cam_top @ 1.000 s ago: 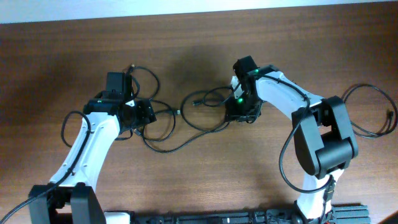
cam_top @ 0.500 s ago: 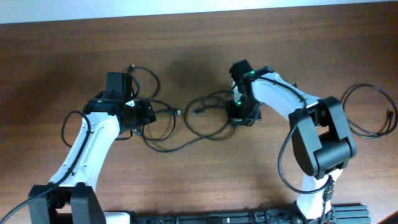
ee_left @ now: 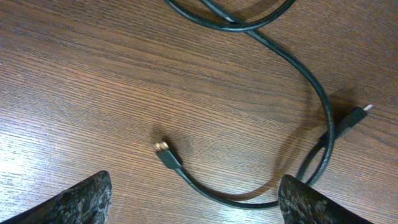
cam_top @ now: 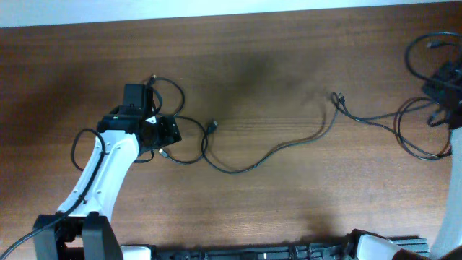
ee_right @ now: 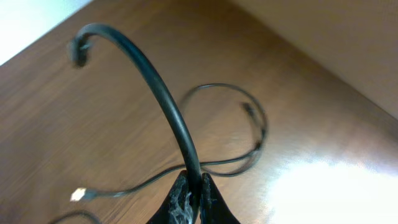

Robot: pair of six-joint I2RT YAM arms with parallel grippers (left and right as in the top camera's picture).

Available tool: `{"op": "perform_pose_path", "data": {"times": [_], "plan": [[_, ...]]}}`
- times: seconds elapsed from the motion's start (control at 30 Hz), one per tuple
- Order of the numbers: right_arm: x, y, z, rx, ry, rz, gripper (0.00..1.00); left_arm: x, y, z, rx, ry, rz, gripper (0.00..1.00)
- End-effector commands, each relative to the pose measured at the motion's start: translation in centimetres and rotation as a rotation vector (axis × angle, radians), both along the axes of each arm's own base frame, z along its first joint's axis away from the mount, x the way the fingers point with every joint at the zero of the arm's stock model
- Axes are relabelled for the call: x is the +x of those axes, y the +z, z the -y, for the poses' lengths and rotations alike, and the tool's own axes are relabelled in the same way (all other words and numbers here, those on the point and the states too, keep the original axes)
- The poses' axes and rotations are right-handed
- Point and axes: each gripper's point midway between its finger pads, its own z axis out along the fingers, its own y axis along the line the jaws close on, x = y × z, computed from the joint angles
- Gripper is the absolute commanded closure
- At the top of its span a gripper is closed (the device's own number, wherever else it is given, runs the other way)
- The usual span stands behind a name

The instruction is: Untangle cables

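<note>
On the table (cam_top: 253, 50), a cable (ee_right: 166, 102) is pinched in the right gripper (ee_right: 191, 190); the left gripper (ee_left: 196, 202) is spread wide.

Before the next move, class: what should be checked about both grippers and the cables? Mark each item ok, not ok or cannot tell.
1. Hold of the right gripper on the held cable: ok, fingers shut on it.
2. Is the left gripper free to pick: ok, open and empty.
3. A plug within the left gripper's span: ok, lying on the table.
4. Is the middle cable uncrossed mid-table: ok, one open curve.
5. Are the crossing strands near the left gripper separated: not ok, they overlap.
6. Are the right-side loops untangled: cannot tell, partly cut off at the picture's edge.
</note>
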Motion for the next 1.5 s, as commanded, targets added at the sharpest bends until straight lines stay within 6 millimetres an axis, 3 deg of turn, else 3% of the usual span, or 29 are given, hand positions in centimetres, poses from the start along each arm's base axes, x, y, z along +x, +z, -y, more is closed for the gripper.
{"op": "perform_pose_path", "data": {"times": [0.0, 0.17, 0.23, 0.27, 0.4, 0.47, 0.53, 0.67, 0.7, 0.77, 0.87, 0.97, 1.17, 1.33, 1.4, 1.47], "plan": [[-1.2, -0.9, 3.5, 0.031, -0.158, 0.017, 0.96, 0.1, -0.1, -0.2, 0.005, 0.013, -0.004, 0.14], [1.0, -5.0, 5.0, 0.115, -0.159, -0.047, 0.96, 0.1, -0.1, -0.2, 0.005, 0.013, -0.004, 0.14], [3.0, -6.8, 3.7, 0.22, -0.089, -0.029, 0.24, 0.1, -0.1, -0.2, 0.005, 0.013, -0.004, 0.14], [4.1, -7.7, 2.4, 0.298, -0.02, -0.023, 0.07, 0.1, -0.1, -0.2, 0.005, 0.013, -0.004, 0.14], [6.1, -9.0, -1.8, 0.447, 0.216, -0.032, 0.05, 0.2, -0.1, -0.2, 0.005, 0.013, -0.003, 0.14], [7.1, -8.8, -6.8, 0.525, 0.455, -0.043, 0.06, 0.1, -0.1, -0.2, 0.005, 0.013, -0.004, 0.14], [6.8, -9.1, -11.6, 0.552, 0.661, -0.112, 0.06, 0.2, -0.1, -0.2, 0.005, 0.013, -0.003, 0.14], [4.0, -11.6, -22.0, 0.517, 1.04, -0.345, 0.06, 0.2, -0.1, -0.3, 0.006, 0.013, -0.003, 0.14], [3.4, -12.4, -23.7, 0.51, 1.083, -0.385, 0.06, 0.2, -0.1, -0.4, 0.016, 0.016, -0.002, 0.14], [1.6, -14.5, -28.4, 0.5, 1.215, -0.46, 0.06, 0.2, 0.0, -1.9, 0.086, 0.041, 0.002, 0.14], [-0.4, -16.8, -32.8, 0.431, 1.437, -0.509, 0.08, 0.2, -0.1, -3.7, 0.085, 0.12, -0.003, 0.14], [-2.0, -20.2, -38.2, 0.273, 1.7, -0.482, 0.12, -0.3, -0.2, -6.0, 0.048, 0.213, -0.021, 0.01], [-4.0, -24.2, -45.1, 0.089, 1.91, -0.326, 0.16, -0.5, -0.2, -7.4, -0.037, 0.288, -0.023, 0.01], [-6.0, -28.4, -47.4, 0.075, 1.978, -0.398, 0.16, -0.5, -0.2, -7.4, -0.038, 0.287, -0.024, 0.01], [-6.1, -28.5, -47.5, 0.064, 1.981, -0.403, 0.18, -0.5, -0.2, -7.4, -0.038, 0.287, -0.023, 0.01], [-6.1, -28.5, -47.5, 0.065, 1.982, -0.404, 0.28, -0.5, -0.2, -7.4, -0.038, 0.287, -0.024, 0.01]]}}
